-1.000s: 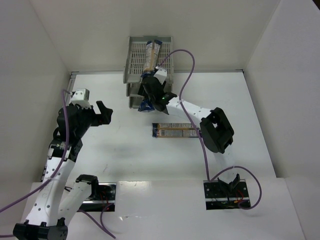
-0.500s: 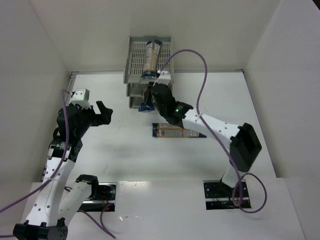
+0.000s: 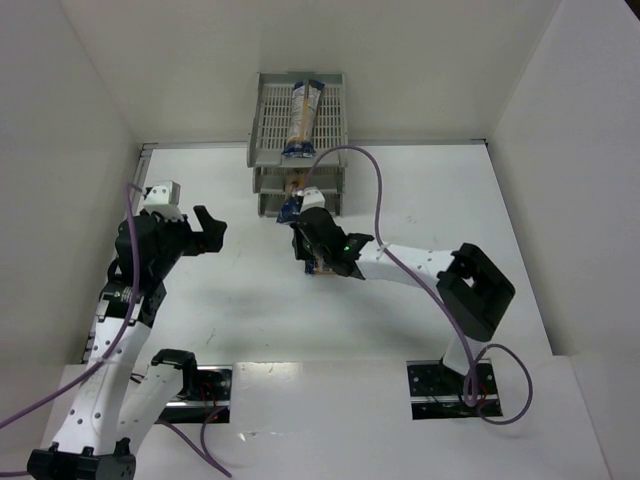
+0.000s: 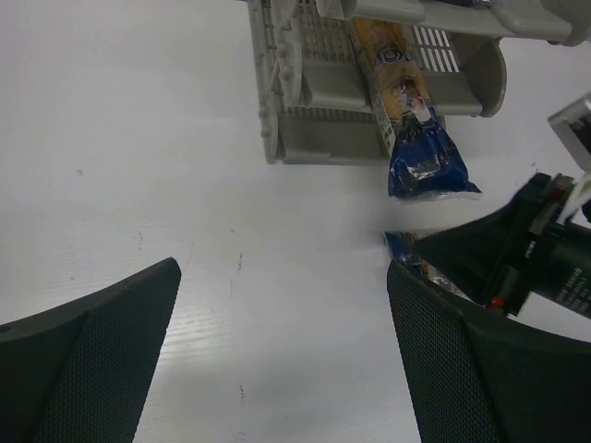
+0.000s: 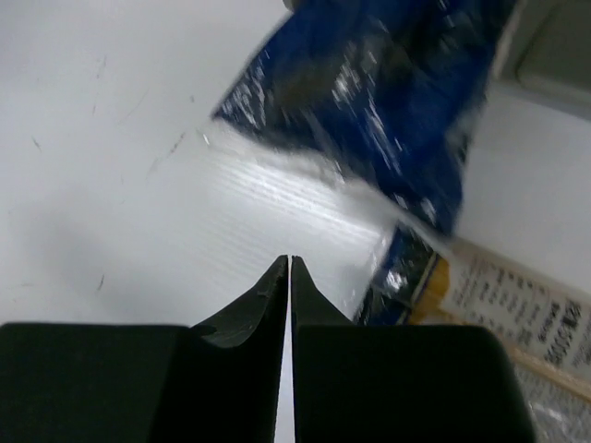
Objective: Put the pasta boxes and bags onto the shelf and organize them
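right arm stretches low, right pincer pinched shut and empty just before the shelf; left pincer gapes wide left of it, raised over the white counter.

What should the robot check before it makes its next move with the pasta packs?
1. Is the right gripper holding a pack? Not ok: its jaws are shut on nothing.
2. Is the loose pack put away? Not ok: it lies on the table, beside the right gripper.
3. Is the lower-tier pack fully inside the shelf? Not ok: its blue end sticks out over the front edge.
4. Is the top-tier pack in place? Ok: it lies in the top tray.
5. Is the left gripper out of the way? Ok: it is open and off to the left of the shelf.
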Tool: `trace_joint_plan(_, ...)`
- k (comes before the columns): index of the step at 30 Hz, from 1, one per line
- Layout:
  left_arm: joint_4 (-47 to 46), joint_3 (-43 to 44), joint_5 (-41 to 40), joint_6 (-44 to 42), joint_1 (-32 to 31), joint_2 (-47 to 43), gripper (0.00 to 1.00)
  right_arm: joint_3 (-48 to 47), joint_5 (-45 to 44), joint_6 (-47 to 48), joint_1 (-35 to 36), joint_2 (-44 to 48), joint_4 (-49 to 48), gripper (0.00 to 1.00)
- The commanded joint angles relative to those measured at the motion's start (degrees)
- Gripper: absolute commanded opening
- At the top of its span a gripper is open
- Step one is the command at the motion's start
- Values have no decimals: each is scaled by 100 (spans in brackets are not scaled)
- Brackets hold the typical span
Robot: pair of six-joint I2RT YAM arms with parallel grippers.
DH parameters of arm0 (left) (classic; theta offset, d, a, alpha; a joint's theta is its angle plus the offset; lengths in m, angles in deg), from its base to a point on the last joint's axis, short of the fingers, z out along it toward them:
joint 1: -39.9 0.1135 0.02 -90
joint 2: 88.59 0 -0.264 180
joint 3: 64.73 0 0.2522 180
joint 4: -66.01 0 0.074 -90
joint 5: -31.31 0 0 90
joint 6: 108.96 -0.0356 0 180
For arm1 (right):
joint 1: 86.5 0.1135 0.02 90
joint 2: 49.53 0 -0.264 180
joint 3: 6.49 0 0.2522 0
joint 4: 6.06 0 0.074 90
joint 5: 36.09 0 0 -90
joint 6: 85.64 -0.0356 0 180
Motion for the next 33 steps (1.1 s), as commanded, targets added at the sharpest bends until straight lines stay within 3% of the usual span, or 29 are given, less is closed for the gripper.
trace_joint_plan(1, -275, -23, 68, -27, 36, -135, 100, -785, -83, 260, 42, -436, -700, 8)
trace_joint_plan(4, -275, -75, 7, -27, 36, -135, 100, -1260, -528, 260, -90, -893, -700, 12)
trace_joint_plan(8, -275, -75, -47, -27, 36, -240, 100, -1488, -1015, 199, -589, -1192, -850, 11)
trace_joint_plan(11, -275, -75, -47, -27, 36, -241, 100, -1840, -726, 181, -994, -1403, -797, 11)
trace_joint_plan(21, -389, -128, -47, -79, 89, -74, 100, -3272, -470, 1007, -1057, -2370, -894, 14)
trace_joint_plan(27, -336, -128, -47, -79, 142, -74, 100, -3126, 180, 1095, -1057, -2118, -796, 18)
trace_joint_plan(29, -336, -128, 14, -79, 194, -74, 100, -2809, 451, 1095, -1057, -1792, -920, 31)
trace_joint_plan(30, -336, -128, 15, -79, 194, -74, 100, -2425, 557, 1200, -1005, -1599, -920, 43)
trace_joint_plan(31, -336, -128, 15, -79, 194, -74, 100, -2221, 680, 1305, -1004, -1206, -920, 59)
trace_joint_plan(32, -336, -128, 15, -79, 194, -74, 100, -1879, 864, 1402, -952, -1010, -816, 83)
trace_joint_plan(33, -336, -128, 15, -79, 194, -74, 100, -1745, 979, 1516, -952, -843, -658, 90)
